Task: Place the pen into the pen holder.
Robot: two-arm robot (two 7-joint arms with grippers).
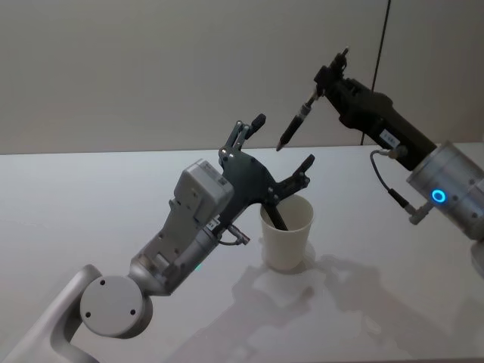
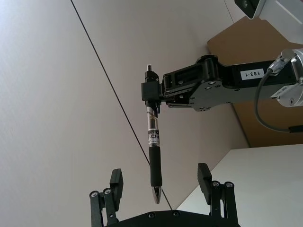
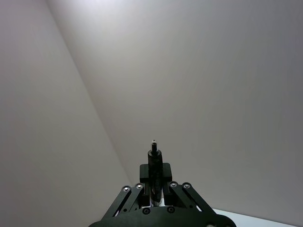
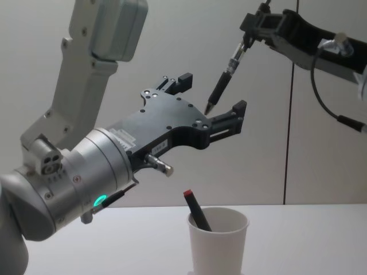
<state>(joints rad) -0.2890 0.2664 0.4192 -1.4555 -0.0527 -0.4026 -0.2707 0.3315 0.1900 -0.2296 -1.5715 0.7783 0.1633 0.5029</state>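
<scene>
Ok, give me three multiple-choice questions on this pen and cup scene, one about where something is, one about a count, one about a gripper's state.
1. Where is the pen held by the right gripper?
A. Lying on the table
B. In the air above the paper cup, tip between the left gripper's fingers
C. Standing inside the cup

2. How many pens are already in the paper cup?
A. None
B. One
C. Three

3. What state is the left gripper in?
A. Open, holding nothing
B. Shut on the pen
C. Shut on the cup

Answers: 1 B, the chest view shows the pen hanging tip down from the right gripper, well above the cup. 2 B, one dark, red-ended pen leans inside the cup. 3 A, its fingers stand apart on either side of the pen tip without touching it.
</scene>
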